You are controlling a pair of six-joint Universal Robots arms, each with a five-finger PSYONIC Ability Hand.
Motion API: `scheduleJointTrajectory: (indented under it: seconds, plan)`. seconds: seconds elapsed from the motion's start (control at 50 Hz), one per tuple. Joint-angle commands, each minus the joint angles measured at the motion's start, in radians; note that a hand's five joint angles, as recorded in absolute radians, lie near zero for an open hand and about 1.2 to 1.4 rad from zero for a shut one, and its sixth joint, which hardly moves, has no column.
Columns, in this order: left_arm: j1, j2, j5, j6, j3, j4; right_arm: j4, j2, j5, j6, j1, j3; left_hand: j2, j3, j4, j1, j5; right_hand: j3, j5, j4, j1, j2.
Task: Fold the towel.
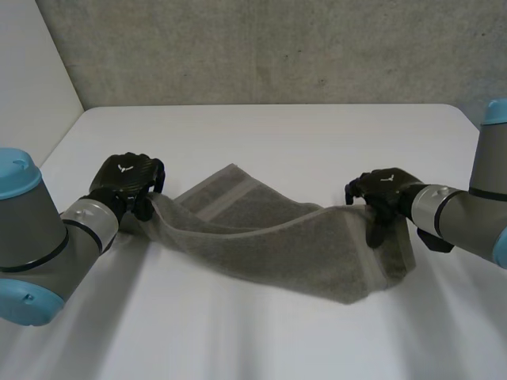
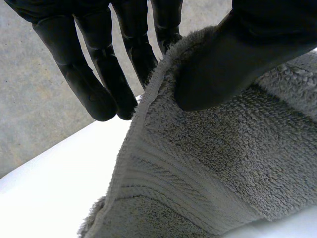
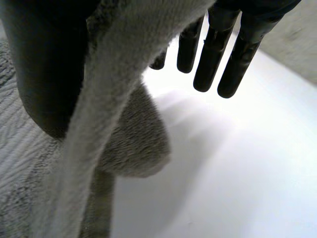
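The left hand (image 1: 127, 180) was pinching the towel (image 1: 269, 237) at its left end. In the left wrist view the thumb (image 2: 223, 64) sat pressed onto the terry just inside the hemmed edge. At least one finger was tucked behind the cloth, and the other fingers (image 2: 94, 84) hung straight beside the edge, touching nothing.

Over on the other side, the right hand (image 1: 384, 190) had the towel's right end. Its wrist view showed the edge of the cloth running up between the thumb (image 3: 44, 74) and the straight fingers (image 3: 233, 54), so that read as a pinch too. A rounded flap of towel hung just under the hand.

Going outward from there, the grey towel was stretched between the two hands, both ends held up off the table (image 1: 277, 134). The middle sagged in a long trough. The far corner, with its woven band, lay flat on the white tabletop between the hands. The right end draped down below the right hand, and it looked like the lowest fold was touching the table, but that wasn't clear. Both arms came in from the near corners, and a grey concrete wall (image 1: 277, 47) ran behind the table.
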Motion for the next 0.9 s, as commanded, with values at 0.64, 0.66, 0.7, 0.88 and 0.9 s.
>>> scheduleJointTrajectory:
  seconds: [0.64,0.66,0.7,0.88,0.9]
  plan:
    - [-0.002,0.015,0.002,0.001,-0.006,0.006,-0.106,-0.178,0.089,-0.003,0.022,0.182,-0.122,-0.150,-0.129,-0.077,-0.278,0.910,0.941,0.908,0.917,0.901]
    - [0.000,0.018,0.002,0.001,-0.001,0.006,-0.104,-0.178,0.083,-0.003,0.025,0.172,-0.122,-0.150,-0.129,-0.077,-0.278,0.910,0.941,0.908,0.917,0.901]
    - [0.001,0.021,0.002,0.001,0.002,0.003,-0.104,-0.181,0.077,-0.003,0.025,0.156,-0.122,-0.150,-0.129,-0.077,-0.278,0.910,0.941,0.908,0.917,0.901]
    - [0.013,0.203,0.000,0.006,0.051,-0.014,-0.114,-0.446,0.064,0.009,0.017,0.028,-0.122,-0.150,-0.129,-0.077,-0.278,0.910,0.941,0.908,0.917,0.901]
    - [0.015,0.252,0.000,0.005,0.060,-0.014,-0.111,-0.478,0.069,0.009,0.017,-0.005,-0.122,-0.150,-0.129,-0.077,-0.278,0.910,0.941,0.908,0.917,0.901]
